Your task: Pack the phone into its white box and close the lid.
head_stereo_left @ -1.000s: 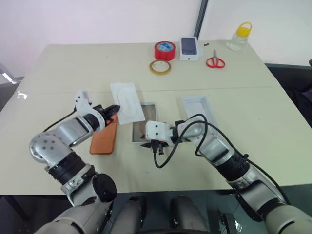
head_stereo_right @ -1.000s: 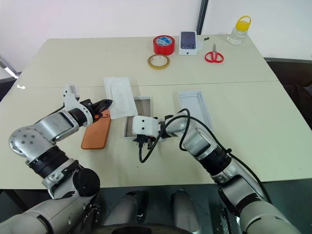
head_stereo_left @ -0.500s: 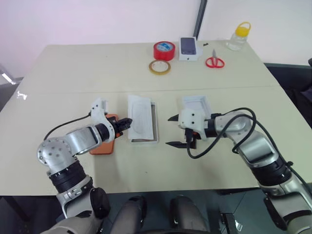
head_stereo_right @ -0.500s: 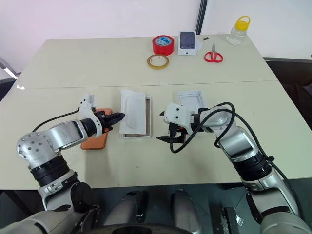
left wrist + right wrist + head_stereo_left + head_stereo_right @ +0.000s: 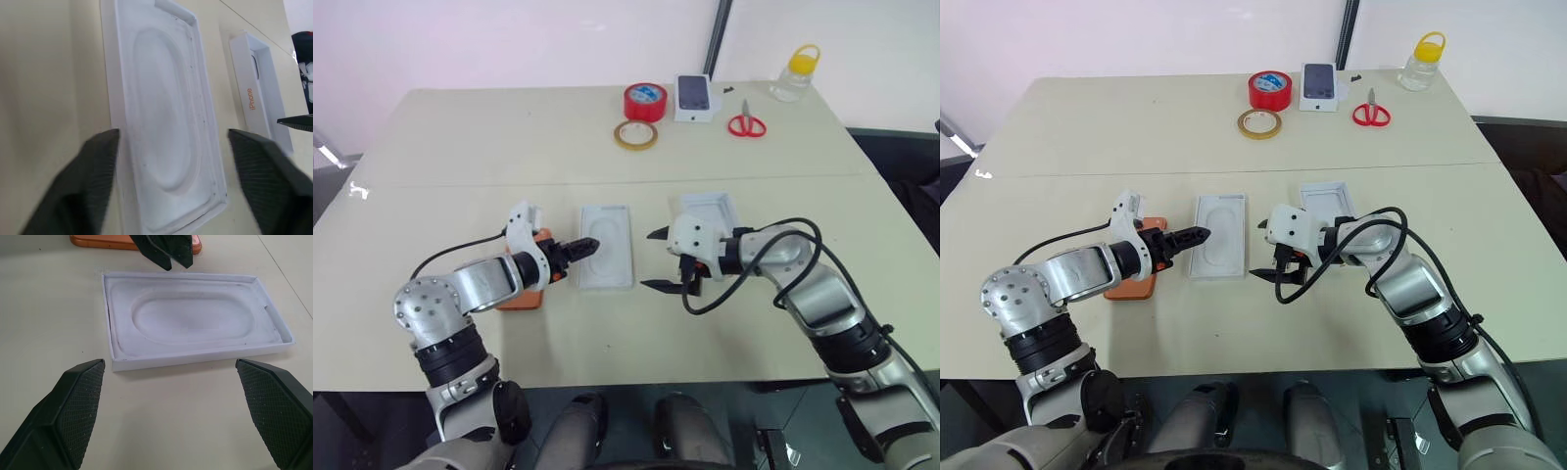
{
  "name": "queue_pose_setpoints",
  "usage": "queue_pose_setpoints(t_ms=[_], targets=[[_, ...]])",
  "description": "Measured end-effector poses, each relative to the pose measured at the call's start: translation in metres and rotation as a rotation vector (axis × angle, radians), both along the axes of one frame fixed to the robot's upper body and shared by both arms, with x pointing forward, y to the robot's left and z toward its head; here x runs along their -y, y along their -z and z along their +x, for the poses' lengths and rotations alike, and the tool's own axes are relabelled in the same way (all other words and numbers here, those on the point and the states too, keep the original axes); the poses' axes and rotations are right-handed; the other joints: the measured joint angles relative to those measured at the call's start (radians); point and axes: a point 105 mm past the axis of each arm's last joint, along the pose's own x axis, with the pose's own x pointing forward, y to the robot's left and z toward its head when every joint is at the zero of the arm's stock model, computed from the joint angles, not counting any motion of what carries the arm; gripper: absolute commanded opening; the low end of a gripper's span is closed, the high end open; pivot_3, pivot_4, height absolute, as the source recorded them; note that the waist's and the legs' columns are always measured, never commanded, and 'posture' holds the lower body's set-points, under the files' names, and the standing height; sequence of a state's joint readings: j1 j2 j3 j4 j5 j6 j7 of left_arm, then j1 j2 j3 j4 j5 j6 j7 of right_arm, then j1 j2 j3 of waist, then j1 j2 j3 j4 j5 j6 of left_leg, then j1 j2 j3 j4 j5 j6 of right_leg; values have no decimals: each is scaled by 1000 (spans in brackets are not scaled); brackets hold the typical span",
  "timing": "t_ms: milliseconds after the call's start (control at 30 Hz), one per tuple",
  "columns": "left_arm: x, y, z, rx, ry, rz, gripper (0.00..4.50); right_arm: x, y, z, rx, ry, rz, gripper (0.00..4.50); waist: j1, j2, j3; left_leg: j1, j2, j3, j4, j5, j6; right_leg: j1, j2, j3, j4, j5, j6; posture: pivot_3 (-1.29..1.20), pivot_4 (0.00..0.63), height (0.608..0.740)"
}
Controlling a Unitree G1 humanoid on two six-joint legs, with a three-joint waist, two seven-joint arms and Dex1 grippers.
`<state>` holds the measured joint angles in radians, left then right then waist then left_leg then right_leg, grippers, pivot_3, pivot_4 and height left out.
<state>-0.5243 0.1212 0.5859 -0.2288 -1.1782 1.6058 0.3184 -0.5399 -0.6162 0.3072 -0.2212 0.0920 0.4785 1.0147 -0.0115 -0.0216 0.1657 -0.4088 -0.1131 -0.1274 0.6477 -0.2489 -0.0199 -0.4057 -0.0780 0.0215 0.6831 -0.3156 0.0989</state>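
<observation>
White box (image 5: 607, 246) (embossed insert (image 5: 193, 320) seated inside) lies between the left gripper (image 5: 585, 247) and right gripper (image 5: 654, 260), both spread open and empty; phone (image 5: 522, 293) beside left gripper.

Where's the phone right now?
The phone lies flat on the table's left side, partly behind the left gripper, just left of the white box.

The white box (image 5: 195, 355) looks like smooth matt card, its embossed insert (image 5: 193, 319) soft and matt; the phone (image 5: 98, 241) shows a satin orange edge; gripper fingers (image 5: 73, 406) are black textured plastic; the table (image 5: 509, 137) is matt beige
</observation>
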Motion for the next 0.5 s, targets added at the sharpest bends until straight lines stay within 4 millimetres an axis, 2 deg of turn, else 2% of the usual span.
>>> queue_pose_setpoints(t_ms=[133,200,233,300,367,467,500], targets=[[-5,-6,0,22,2,5,3792,1,0,2,2,11,2,4500,-1,0,0,0,0,0,0,0,0,0,0,0,0,0,0,0,150,740],[-12,-15,2,57,-5,11,3792,-2,-3,6,10,21,13,4500,-3,0,0,0,0,0,0,0,0,0,0,0,0,0,0,0,150,740],[-18,-24,5,90,-21,20,3871,-3,-6,8,18,30,20,4245,-3,0,0,0,0,0,0,0,0,0,0,0,0,0,0,0,150,740],[-32,-37,9,148,-57,55,3898,-9,-10,14,15,57,51,3557,-7,0,0,0,0,0,-1,0,0,-1,0,0,0,0,0,0,150,740],[-55,-43,11,192,-112,162,3898,-17,-13,19,-2,84,88,2584,-12,0,0,0,1,0,-2,0,-1,-2,1,1,0,0,0,0,150,740],[-90,-39,10,222,-189,359,3898,-30,-15,23,-28,116,126,1012,-8,1,0,0,0,0,-3,1,-1,-2,1,1,0,0,-1,0,150,740],[-95,-36,10,224,-197,393,3898,-32,-16,24,-31,123,135,550,-5,1,0,0,0,0,-3,1,-1,-2,0,1,0,0,-1,0,150,740]])
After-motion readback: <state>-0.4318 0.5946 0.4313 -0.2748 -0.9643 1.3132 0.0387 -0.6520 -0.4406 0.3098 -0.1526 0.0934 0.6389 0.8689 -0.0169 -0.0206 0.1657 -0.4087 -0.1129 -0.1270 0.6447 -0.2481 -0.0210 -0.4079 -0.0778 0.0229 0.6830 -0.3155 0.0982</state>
